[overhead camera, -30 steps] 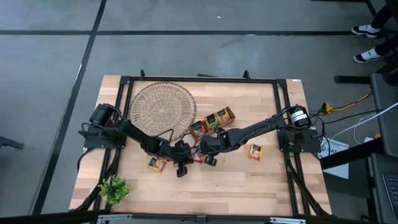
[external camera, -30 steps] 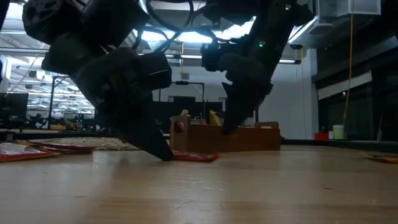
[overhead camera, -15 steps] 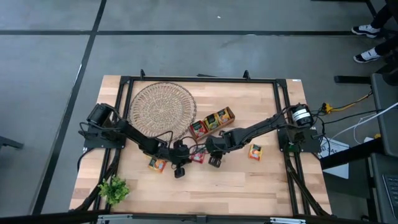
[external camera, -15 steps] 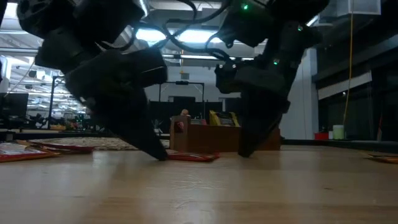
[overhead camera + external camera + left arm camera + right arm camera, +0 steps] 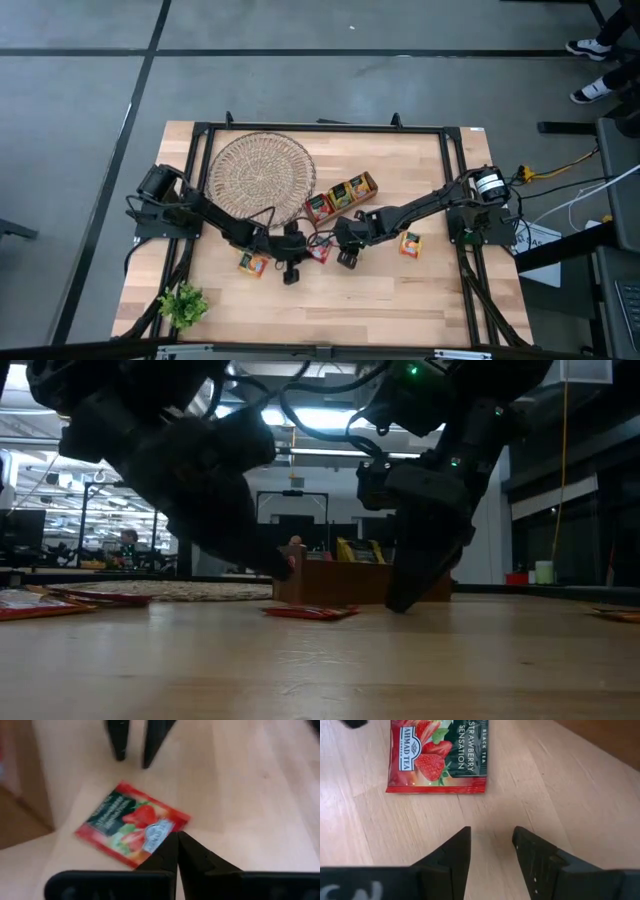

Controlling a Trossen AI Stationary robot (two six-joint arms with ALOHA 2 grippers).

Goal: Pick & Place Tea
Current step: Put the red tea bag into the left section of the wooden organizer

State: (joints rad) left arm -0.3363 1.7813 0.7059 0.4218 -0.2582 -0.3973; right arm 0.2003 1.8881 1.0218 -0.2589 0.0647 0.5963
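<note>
Sachet (image 5: pixel 438 756) lies flat on the bare table (image 5: pixel 580 810), just ahead of your right gripper (image 5: pixel 490 847), apart from both fingertips. That gripper's fingers stand parted with nothing between them, only wood grain showing in the gap. Your left gripper (image 5: pixel 177 851) has its two fingers pressed together, tips over the sachet's near corner; whether they touch or pinch it, I cannot tell.

Likely reason for the layout: the sachet is too thin to grab from above, so the closed left tips look set to pin or lift an edge while the open right fingers wait to take it. That is a guess.

Materials: sachet is a flat square of glossy red foil, dark green side panel, strawberry print, crimped edges. Table is pale matte wood with fine grain. Fingers are dark, hard, wedge-shaped, tapering to narrow tips.

In the high view, tray (image 5: pixel 342 193) with more sachets sits just beyond both grippers.
</note>
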